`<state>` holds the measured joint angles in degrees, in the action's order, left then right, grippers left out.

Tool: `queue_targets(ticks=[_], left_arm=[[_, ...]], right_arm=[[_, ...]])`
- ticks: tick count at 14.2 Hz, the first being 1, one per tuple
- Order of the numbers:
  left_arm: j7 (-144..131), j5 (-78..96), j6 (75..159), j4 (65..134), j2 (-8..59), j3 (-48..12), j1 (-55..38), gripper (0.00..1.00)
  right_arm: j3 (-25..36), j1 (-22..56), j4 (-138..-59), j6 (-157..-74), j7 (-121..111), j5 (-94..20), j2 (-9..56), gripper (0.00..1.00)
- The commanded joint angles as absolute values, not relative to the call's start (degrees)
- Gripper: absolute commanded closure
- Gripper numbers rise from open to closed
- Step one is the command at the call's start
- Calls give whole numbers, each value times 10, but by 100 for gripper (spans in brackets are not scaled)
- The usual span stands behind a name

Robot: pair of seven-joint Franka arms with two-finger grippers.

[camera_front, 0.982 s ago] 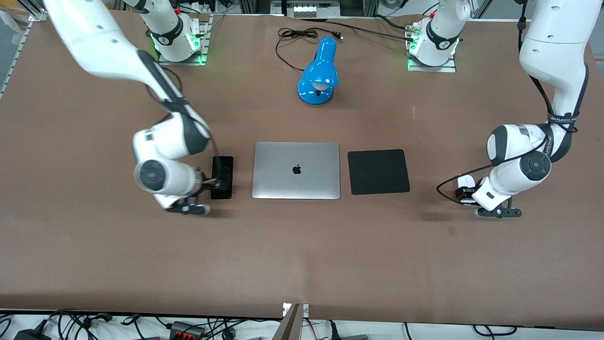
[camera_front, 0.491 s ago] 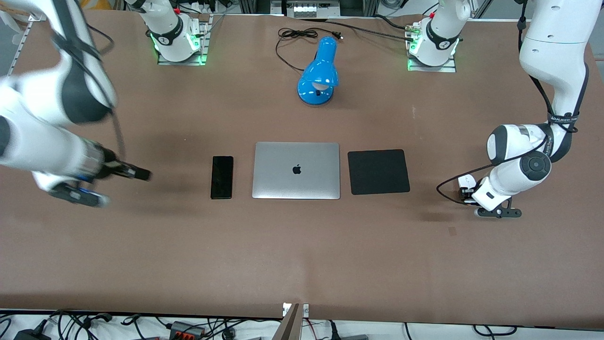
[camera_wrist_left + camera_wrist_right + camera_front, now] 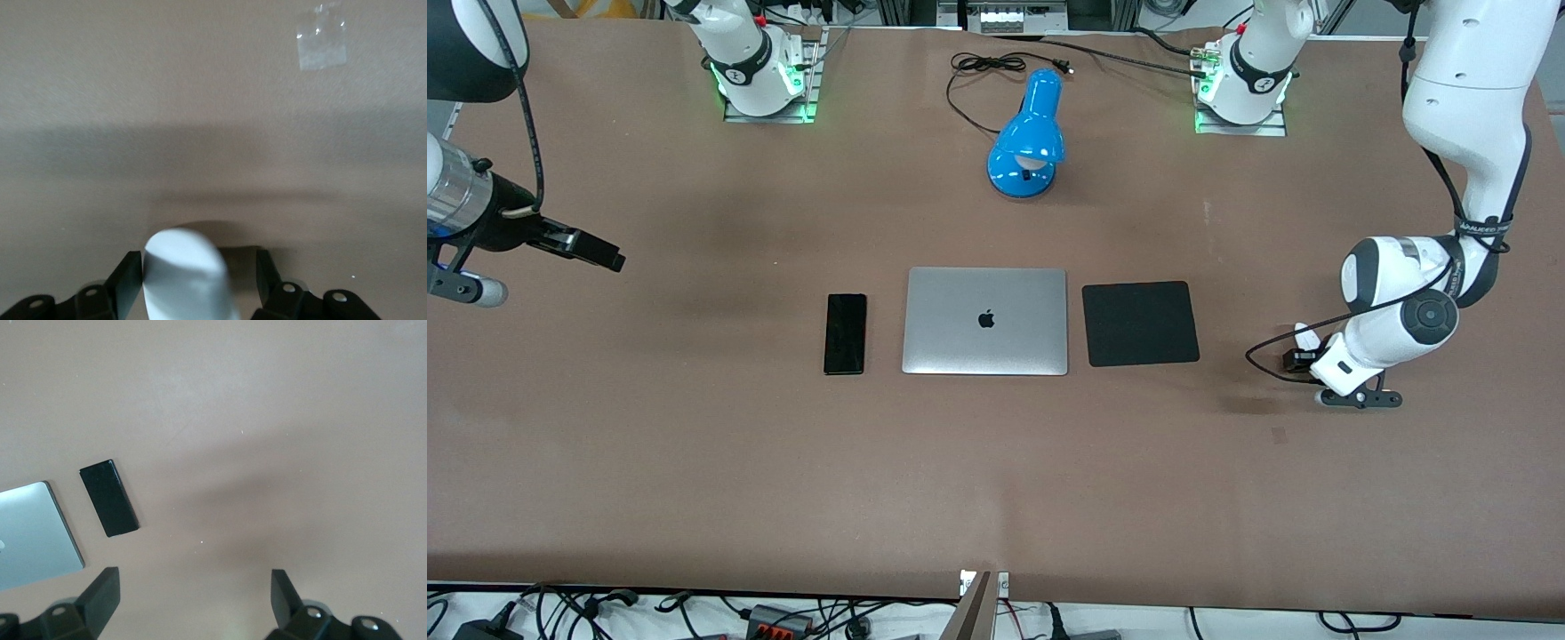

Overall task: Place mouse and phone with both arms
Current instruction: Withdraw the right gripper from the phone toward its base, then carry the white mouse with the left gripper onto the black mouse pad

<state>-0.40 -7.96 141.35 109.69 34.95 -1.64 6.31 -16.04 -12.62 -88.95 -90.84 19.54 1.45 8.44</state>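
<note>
The black phone (image 3: 845,333) lies flat on the table beside the laptop (image 3: 985,320), toward the right arm's end; it also shows in the right wrist view (image 3: 109,497). My right gripper (image 3: 609,260) is open and empty (image 3: 193,583), raised over the table at the right arm's end, well clear of the phone. My left gripper (image 3: 1298,358) is low over the table at the left arm's end, open around the white mouse (image 3: 1304,335). The mouse's rounded end (image 3: 183,273) sticks out between the fingers of the left gripper (image 3: 199,263).
A square black mouse pad (image 3: 1140,324) lies beside the laptop, toward the left arm's end. A blue desk lamp (image 3: 1030,133) with its cord stands farther from the camera than the laptop. A small tape patch (image 3: 322,43) is on the table near the left gripper.
My right gripper has left the phone on the table and swung up and away toward the right arm's end. My left gripper and the mouse have shifted slightly.
</note>
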Motion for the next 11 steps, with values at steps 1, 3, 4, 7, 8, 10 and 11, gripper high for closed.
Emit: queue_targets(ticks=[1, 3, 4, 7, 8, 10, 11], left_arm=[[2, -91, 1410, 1093, 352, -24, 71, 22], [1, -91, 1410, 1092, 352, -24, 71, 22], [2, -91, 1410, 1092, 352, -24, 72, 25], [2, -91, 1402, 1093, 352, -25, 71, 57], [2, -90, 1387, 1092, 352, -25, 70, 68], [0, -90, 1381, 1089, 350, -25, 67, 78], [-1, -90, 1377, 1088, 346, -26, 65, 79]], right_arm=[[-162, -140, -898, -901, 193, -1, 81, 0], [-162, -141, -898, -910, 207, -2, 59, 0], [-161, -141, -897, -912, 227, -3, 58, 0], [-163, -139, -917, -947, 265, -2, 52, 0], [-162, -139, -921, -947, 262, -1, 48, 0], [-162, -141, -922, -941, 203, 0, 45, 0], [-160, -148, -924, -940, 153, -4, 45, 0]])
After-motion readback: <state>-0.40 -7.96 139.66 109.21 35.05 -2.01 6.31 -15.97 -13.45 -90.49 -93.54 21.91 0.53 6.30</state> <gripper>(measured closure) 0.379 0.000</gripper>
